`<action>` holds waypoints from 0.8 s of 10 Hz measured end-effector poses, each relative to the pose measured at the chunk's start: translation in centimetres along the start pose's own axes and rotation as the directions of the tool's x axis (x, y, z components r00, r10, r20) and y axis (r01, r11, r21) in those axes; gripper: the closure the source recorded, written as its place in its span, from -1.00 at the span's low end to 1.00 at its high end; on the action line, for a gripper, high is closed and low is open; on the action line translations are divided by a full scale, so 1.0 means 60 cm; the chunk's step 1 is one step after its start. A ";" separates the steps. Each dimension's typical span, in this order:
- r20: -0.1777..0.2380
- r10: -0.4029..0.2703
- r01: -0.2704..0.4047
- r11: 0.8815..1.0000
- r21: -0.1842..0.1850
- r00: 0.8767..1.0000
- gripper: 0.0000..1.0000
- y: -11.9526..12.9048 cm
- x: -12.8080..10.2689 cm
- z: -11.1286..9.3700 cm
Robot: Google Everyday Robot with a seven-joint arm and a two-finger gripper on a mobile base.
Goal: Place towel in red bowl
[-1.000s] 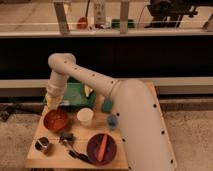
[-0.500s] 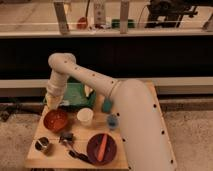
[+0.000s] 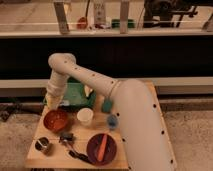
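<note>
Your towel looks to be the green soft thing at the back of the table. It lies just beside the gripper, on the gripper's right as you see it. The gripper hangs at the towel's left edge and may or may not be touching it. You cannot tell from here how high it is, or if it is open, shut, or holding the cloth. The red bowl sits very near the gripper, just in front of it, toward the front of the table. So the trip looks short: from the gripper, straight forward to the bowl. The white cup stands just beside that bowl, so mind it. The purple bowl with the carrot is farther off, front and right. That one is not yours.
</note>
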 end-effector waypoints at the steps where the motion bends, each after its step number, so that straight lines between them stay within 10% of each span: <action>1: -0.001 -0.001 0.001 1.000 0.001 1.000 0.97 0.000 0.001 0.000; 8: 0.005 -0.004 0.004 1.000 0.003 1.000 0.97 -0.001 0.002 0.000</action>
